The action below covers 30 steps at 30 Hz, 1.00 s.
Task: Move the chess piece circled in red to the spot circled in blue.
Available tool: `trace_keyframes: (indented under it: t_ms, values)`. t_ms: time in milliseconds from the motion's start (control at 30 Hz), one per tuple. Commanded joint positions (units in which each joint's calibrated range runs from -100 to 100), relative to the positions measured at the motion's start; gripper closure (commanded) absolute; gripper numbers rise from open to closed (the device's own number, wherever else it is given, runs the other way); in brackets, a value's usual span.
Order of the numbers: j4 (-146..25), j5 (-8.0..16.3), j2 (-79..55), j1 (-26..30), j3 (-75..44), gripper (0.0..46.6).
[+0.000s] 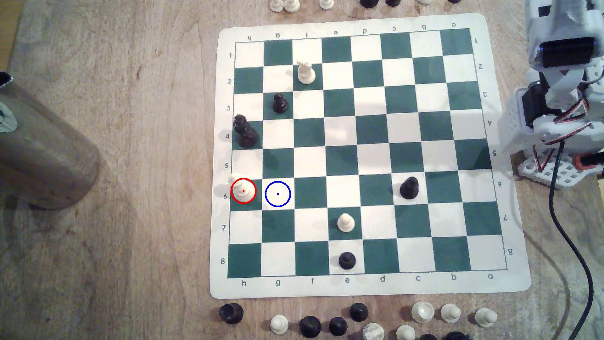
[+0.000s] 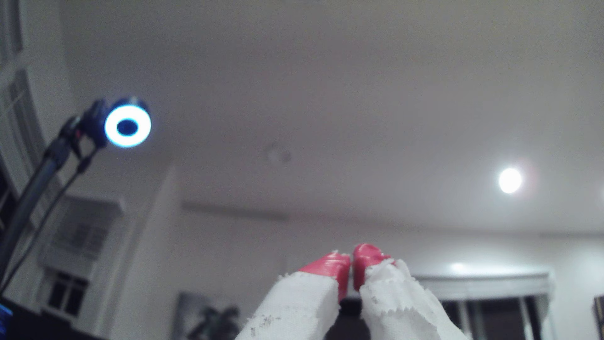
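The chess piece (image 1: 242, 189) is cream-white with a rounded head and stands inside the red ring on a dark green square at the board's edge on the exterior view's left, row 6. The spot (image 1: 277, 194) is the bare cream square ringed in blue, right beside it toward the exterior view's right. My arm (image 1: 562, 81) is folded up off the board at the exterior view's right edge, far from both. In the wrist view my gripper (image 2: 351, 258) points up at the ceiling, its red fingertips (image 2: 330, 263) pressed together with nothing between them.
A tall black piece (image 1: 244, 132) and a black pawn (image 1: 279, 103) stand behind the circled piece. A cream pawn (image 1: 345, 223), two black pawns (image 1: 409, 188) (image 1: 347, 260) and a cream piece (image 1: 306, 72) are elsewhere on the board. A brownish cylinder (image 1: 42, 157) lies at the left; a black cable (image 1: 555, 212) runs at the right.
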<state>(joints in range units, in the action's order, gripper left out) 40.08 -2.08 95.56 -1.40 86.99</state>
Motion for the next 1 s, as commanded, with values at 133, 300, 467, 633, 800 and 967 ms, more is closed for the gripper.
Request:
trace_keyframes:
  t_ms: [133,300,467,633,800,967]
  values:
    - [-37.95,0.24,-1.84,-2.55,-16.45,46.4]
    - [-60.88,0.98,-11.77,-4.97,-26.42,46.4]
    - [-71.2,1.37,-20.6,-3.49,-32.41,39.9]
    - [-79.31,0.2,-29.52,-0.52,-41.38,33.1]
    - [-79.39,0.78,-37.92,2.38,-44.1,29.5]
    - [-77.67,1.51,-47.51,4.18,-47.46,29.7]
